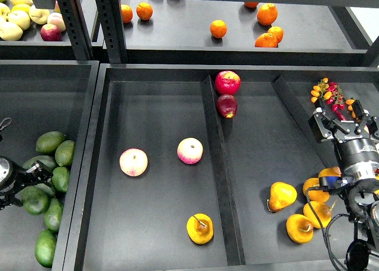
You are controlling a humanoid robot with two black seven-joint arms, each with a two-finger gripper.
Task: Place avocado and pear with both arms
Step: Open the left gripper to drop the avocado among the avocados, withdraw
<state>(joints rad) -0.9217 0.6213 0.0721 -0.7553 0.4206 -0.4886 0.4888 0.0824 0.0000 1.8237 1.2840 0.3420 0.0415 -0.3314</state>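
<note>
Avocado pile (50,188) sits in the left bin, right at my left pincer (37,176), which comes in from the left edge and points right into the cluster; the nearest avocado (35,200) lies just below and touching or almost touching the fingertips, long axis running roughly left-right with a slight tilt. Left pincer fingers look spread around the fruit tops, and though they are dark and small, they are apart, not clamped. Pears (308,209) lie in the right compartment, low and to the left of my right pincer (342,122), which hangs above them pointing away toward the chili bunch (331,96); its fingers stand visibly apart, holding nothing. Closest pear (329,175) is just below the right wrist, so I judge the right arm has to drop and pull back toward me. One lone pear (200,228) already sits in the middle compartment with two apples (190,151), across the divider (219,170) from the group.
</note>
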